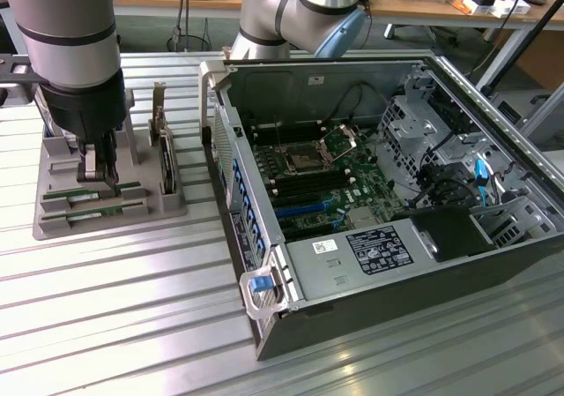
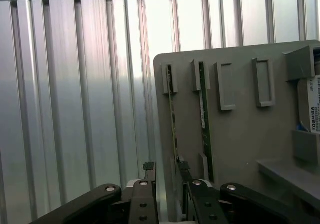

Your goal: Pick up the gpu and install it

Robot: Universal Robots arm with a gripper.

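Ribbed aluminium bench; grey holder tray at the exterior view's left, open computer case centre-right. Gripper low over the tray, jaws partly open, nothing held. Wrist view: the gpu stands on edge in its tray slot, running between the fingertips, apart from both. Second green stick just beside it. Step: pick-up, grasp not yet made. Judgement: closing calls for fingers centred on the thin edge, clear of the neighbour.
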